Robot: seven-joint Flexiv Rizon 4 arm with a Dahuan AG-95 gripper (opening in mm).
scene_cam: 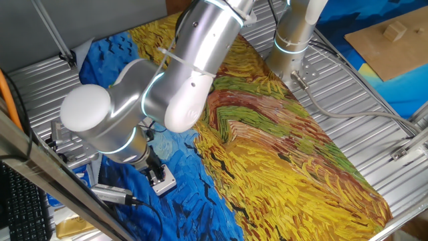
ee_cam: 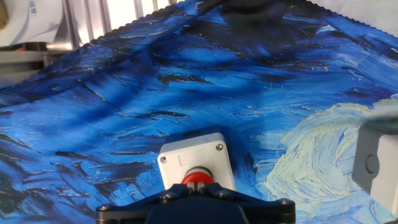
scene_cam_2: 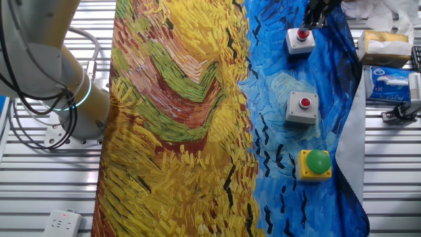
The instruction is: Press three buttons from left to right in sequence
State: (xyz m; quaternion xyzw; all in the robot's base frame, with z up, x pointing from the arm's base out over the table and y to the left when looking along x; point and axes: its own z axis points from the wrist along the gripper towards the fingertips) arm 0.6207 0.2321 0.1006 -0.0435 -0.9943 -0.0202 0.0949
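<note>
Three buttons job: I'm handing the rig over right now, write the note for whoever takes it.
End effector: right over the far red button, fingertips at its cap; shut; whether the cap is pressed cannot be told.
Layout on the painted cloth: green button on its yellow box, middle red button and far red button stand in one row on the blue part.
Done: cannot be judged from these views.
Left: confirm which presses were made; finish the sequence.

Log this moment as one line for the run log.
claw over far red button | middle red button clear | green button clear | claw state: shut
</note>
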